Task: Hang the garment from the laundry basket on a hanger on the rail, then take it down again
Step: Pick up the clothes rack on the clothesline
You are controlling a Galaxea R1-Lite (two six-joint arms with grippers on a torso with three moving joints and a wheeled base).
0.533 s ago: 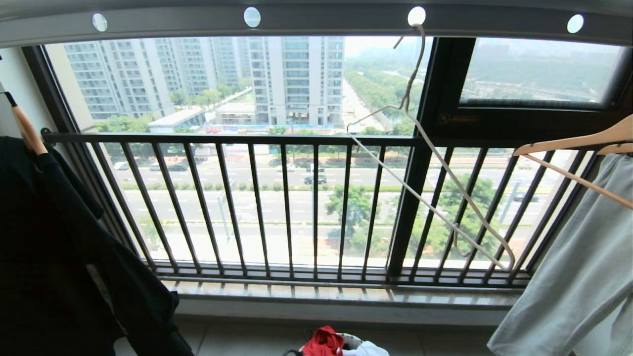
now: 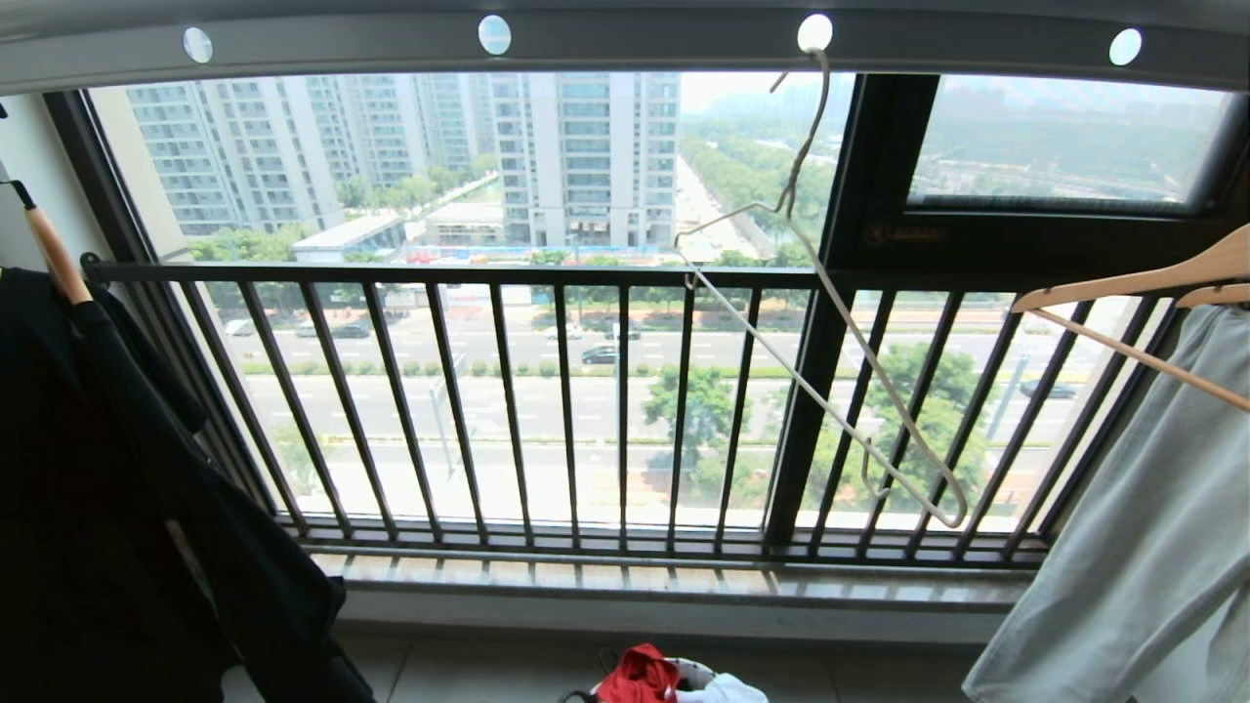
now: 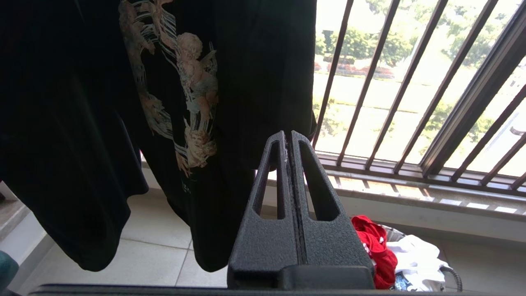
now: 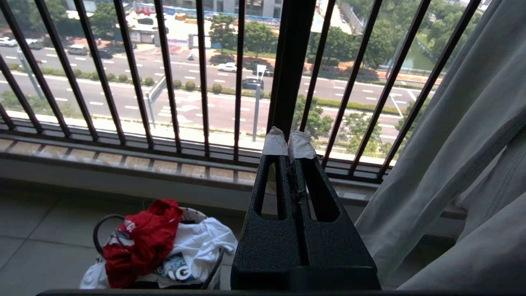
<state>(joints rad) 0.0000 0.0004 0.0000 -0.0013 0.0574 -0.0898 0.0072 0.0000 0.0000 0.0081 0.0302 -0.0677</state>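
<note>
Inside laundry basket (image 4: pixel 107 225): crumpled garment (image 4: pixel 141 240).

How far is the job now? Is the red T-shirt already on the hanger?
Nothing looks done yet. The red T-shirt lies crumpled in the laundry basket on the floor. The cream hanger hangs bare from the rail. Nothing is in hand: the left gripper and right gripper are shut and empty. Picking up, hanging and taking down all remain.

I see open air mid-window under the rail (image 2: pixel 625 44), tilted hanger (image 2: pixel 830 312) dangling right of centre, black T-shirt (image 2: pixel 117 469) crowding my left, pale grey garment (image 2: pixel 1123 547) and wooden hangers (image 2: pixel 1143 283) blocking right, window railing (image 2: pixel 547 410) ahead.
</note>
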